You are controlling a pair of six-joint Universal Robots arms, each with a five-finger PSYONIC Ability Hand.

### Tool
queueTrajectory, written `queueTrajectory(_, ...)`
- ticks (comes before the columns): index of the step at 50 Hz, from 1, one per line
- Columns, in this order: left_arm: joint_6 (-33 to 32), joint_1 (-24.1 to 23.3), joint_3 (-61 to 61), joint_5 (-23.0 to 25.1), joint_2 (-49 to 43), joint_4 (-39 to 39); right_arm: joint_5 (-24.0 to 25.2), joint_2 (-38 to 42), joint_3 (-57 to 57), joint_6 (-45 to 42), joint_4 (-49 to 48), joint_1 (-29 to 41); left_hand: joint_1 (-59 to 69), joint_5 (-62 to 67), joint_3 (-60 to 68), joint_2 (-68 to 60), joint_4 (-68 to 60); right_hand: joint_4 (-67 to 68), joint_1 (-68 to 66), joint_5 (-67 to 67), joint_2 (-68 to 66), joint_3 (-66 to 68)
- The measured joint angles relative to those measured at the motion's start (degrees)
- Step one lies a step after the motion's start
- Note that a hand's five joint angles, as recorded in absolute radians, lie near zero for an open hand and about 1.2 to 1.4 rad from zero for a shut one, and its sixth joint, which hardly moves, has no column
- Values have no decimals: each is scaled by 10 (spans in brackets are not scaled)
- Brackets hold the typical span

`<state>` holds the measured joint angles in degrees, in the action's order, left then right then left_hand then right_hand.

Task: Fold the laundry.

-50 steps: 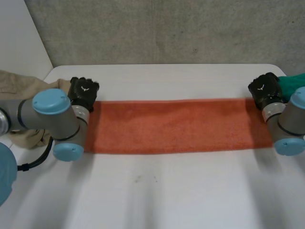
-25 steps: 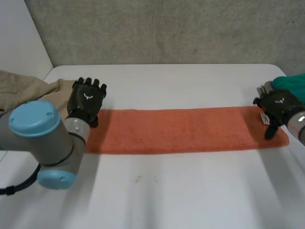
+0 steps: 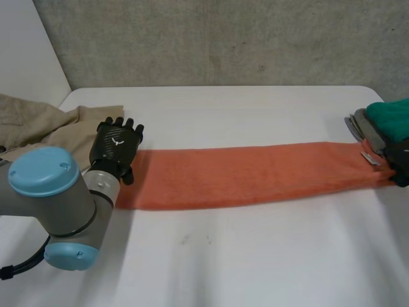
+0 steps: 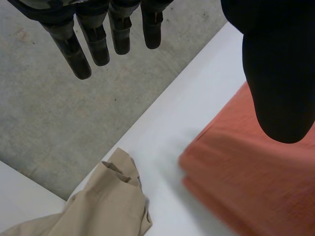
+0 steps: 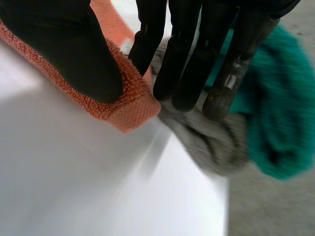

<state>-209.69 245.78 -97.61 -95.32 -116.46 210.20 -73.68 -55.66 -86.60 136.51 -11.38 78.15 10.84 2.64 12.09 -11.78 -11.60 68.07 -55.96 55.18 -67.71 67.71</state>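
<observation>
Orange towel (image 3: 255,176) lies stretched left to right across the white table (image 3: 255,262). My left hand (image 3: 114,146) is spread wide over its left end. My right hand (image 3: 401,165) pinches its right end, beside green cloth (image 3: 391,114).

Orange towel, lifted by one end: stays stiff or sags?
Probably sags: the orange towel lies flat as a long, thin strip, with nothing stiff in it. The looped pile at the corner pinched by the right hand suggests good grip, not slippery. Pushed along the table, it would likely bunch rather than slide whole.
</observation>
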Motion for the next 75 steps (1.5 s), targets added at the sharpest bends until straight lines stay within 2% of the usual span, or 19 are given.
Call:
queueTrajectory(8, 1, 7, -16, 0, 27, -1, -14, -28, -5, -60, -3, -54, 0, 0, 0, 0, 0, 0, 0, 0, 0, 0)
queueTrajectory(14, 1, 17, -34, 1, 51, -3, -12, -50, -13, -107, -4, -53, 0, 0, 0, 0, 0, 0, -2, 7, 0, 0)
queueTrajectory(19, 6, 37, -53, 1, 86, -5, 0, -91, -22, -102, -22, 25, 0, 0, 0, 0, 0, 2, -4, 11, 0, 0)
queueTrajectory(29, 41, 68, -76, 2, 148, -8, 80, -97, 12, -78, -76, 273, 0, 0, 0, 0, 0, 2, -5, 11, 0, 0)
queueTrajectory(34, 48, 72, -88, 4, 162, -8, 110, -22, 90, -79, -83, 428, 0, 0, 0, 0, 0, 2, -5, 11, 0, 0)
queueTrajectory(39, 48, 72, -96, 5, 163, -8, 118, 62, 159, -79, -85, 522, 0, 0, 0, 0, 0, 2, -5, 11, 0, 0)
queueTrajectory(46, 48, 71, -98, 14, 156, -7, 117, 160, 206, -79, -90, 583, 0, 0, 0, 0, 0, -18, 15, -7, 20, -20)
queueTrajectory(47, 48, 71, -98, 15, 155, -7, 116, 162, 207, -79, -90, 584, 0, 0, 0, 0, 0, -42, 32, -27, 50, -50)
queueTrajectory(48, 48, 70, -98, 17, 154, -7, 113, 168, 209, -77, -91, 588, 0, 0, 0, 0, 0, -154, 132, -126, 154, -154)
queueTrajectory(49, 48, 70, -98, 18, 153, -7, 111, 168, 209, -76, -91, 589, 0, 0, 0, 0, 0, -189, 167, -160, 203, -189)
queueTrajectory(51, 48, 67, -97, 20, 149, -6, 103, 163, 208, -69, -91, 590, 0, 0, 0, 0, 0, -373, 344, -343, 379, -375)
queueTrajectory(52, 48, 66, -96, 21, 147, -6, 97, 158, 206, -64, -92, 590, 0, 0, 0, 0, 0, -373, 344, -343, 379, -375)
queueTrajectory(53, 48, 63, -93, 23, 143, -5, 81, 143, 201, -48, -91, 589, 0, 0, 0, 0, 0, -522, 435, -488, 527, -523)
queueTrajectory(55, 48, 60, -91, 23, 139, -5, 69, 131, 197, -35, -91, 588, 0, 0, 0, 0, 0, -522, 435, -488, 527, -523)
queueTrajectory(61, 48, 30, -71, 24, 126, -3, -8, 60, 157, 84, -87, 559, 0, 0, 0, 0, 0, -546, 443, -514, 550, -555)
queueTrajectory(62, 48, 19, -65, 23, 122, -3, -34, 30, 133, 140, -80, 534, 0, 0, 0, 0, 0, -546, 443, -514, 550, -555)
queueTrajectory(68, 49, -45, -35, 22, 91, -3, -64, -26, 65, 220, -44, 473, 0, 0, 0, 0, 0, -546, 443, -514, 550, -555)
queueTrajectory(71, 50, -61, -28, 22, 81, -3, -66, -33, 51, 227, -36, 461, 0, 0, 0, 0, 0, -546, 443, -514, 550, -555)
queueTrajectory(75, 56, -112, 2, 22, 42, -6, -69, -45, -2, 225, -17, 414, 0, 0, 0, 0, 0, -546, 443, -514, 550, -555)
